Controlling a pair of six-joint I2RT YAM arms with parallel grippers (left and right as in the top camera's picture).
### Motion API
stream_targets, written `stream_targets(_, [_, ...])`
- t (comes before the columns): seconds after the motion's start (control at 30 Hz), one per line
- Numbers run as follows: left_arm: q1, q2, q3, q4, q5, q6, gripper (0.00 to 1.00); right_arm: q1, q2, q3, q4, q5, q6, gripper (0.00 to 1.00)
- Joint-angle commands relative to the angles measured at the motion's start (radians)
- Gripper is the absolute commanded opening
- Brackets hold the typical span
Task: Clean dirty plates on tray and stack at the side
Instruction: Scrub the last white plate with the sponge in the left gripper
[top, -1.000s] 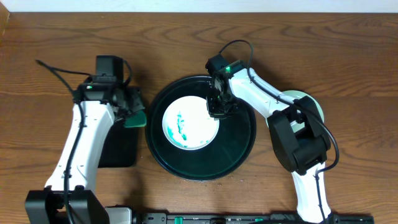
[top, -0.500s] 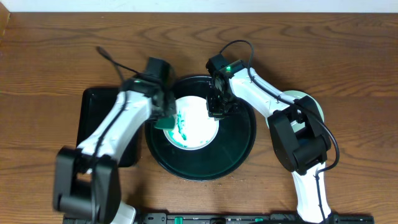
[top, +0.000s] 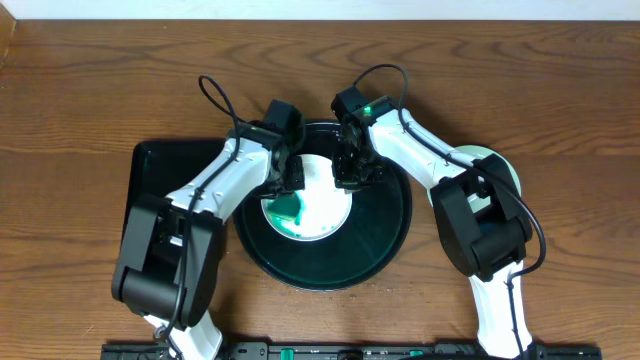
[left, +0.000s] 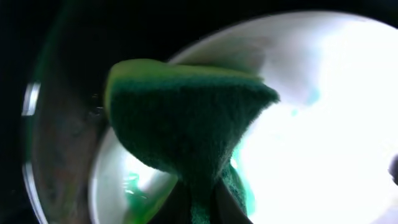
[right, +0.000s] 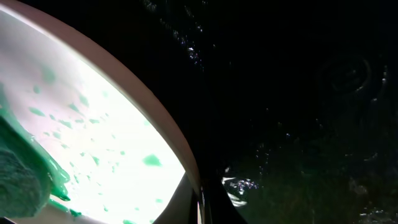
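Observation:
A white plate (top: 325, 200) lies in the round dark tray (top: 380, 235). My left gripper (top: 290, 188) is shut on a green sponge (top: 288, 208), which presses on the plate's left part. In the left wrist view the sponge (left: 186, 124) covers much of the plate (left: 323, 124), with the gripper (left: 202, 210) pinching its lower end. My right gripper (top: 348, 180) is shut on the plate's right rim. The right wrist view shows that gripper (right: 198, 202) clamped on the rim, green spots on the plate (right: 93, 118), and the sponge (right: 18, 177) at the left edge.
A rectangular black tray (top: 150, 170) sits left of the round tray, partly under my left arm. Pale plates (top: 508, 172) lie at the right, mostly hidden by my right arm. Bare wooden table stretches along the back.
My left arm has swung right from over the rectangular tray, carrying the sponge onto the plate. My right gripper has stayed at the plate's rim.

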Motion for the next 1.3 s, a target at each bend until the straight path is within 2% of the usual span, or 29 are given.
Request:
stream_targets(0.0, [-0.002,0.043,-0.01,-0.005,0.381,0.148,0.07,0.005,0.036,-0.008,0.007,0.028,0.011,0.01])
stream_targets(0.1, [-0.003,0.043,-0.01,0.029,0.579,0.191,0.07,0.005,0.036,-0.008,0.007,0.028,0.011,0.01])
stream_targets(0.2, [-0.002,0.043,-0.01,0.056,0.571,0.14,0.07,0.005,0.036,-0.008,0.003,0.028,0.005,0.01])
stream_targets(0.6, [0.04,0.042,-0.01,-0.044,-0.229,-0.006,0.07,0.005,0.036,-0.008,0.003,0.028,0.003,0.01])
stream_targets(0.73, [0.037,0.042,-0.011,-0.065,-0.38,-0.084,0.07,0.005,0.036,-0.008,0.003,0.029,0.003,0.01])
stream_targets(0.87, [0.031,0.042,-0.011,-0.064,-0.425,-0.109,0.07,0.005,0.036,-0.008,0.003,0.028,0.003,0.01])
stream_targets(0.97, [0.014,0.042,-0.011,-0.068,-0.423,-0.108,0.07,0.005,0.036,-0.008,0.004,0.028,0.003,0.01])
stream_targets(1.03, [-0.003,0.042,-0.011,-0.07,-0.383,-0.065,0.07,0.005,0.036,-0.008,0.004,0.028,0.003,0.01])
stream_targets(1.13, [-0.022,0.042,-0.011,-0.044,-0.111,0.11,0.07,0.005,0.036,-0.008,0.003,0.029,0.003,0.01])
stream_targets(1.2, [-0.024,0.042,-0.011,-0.019,0.13,0.24,0.07,0.005,0.036,-0.008,0.003,0.028,0.003,0.01])
stream_targets(1.27, [-0.023,0.042,-0.01,0.002,0.262,0.304,0.07,0.005,0.036,-0.008,0.003,0.028,0.003,0.01])
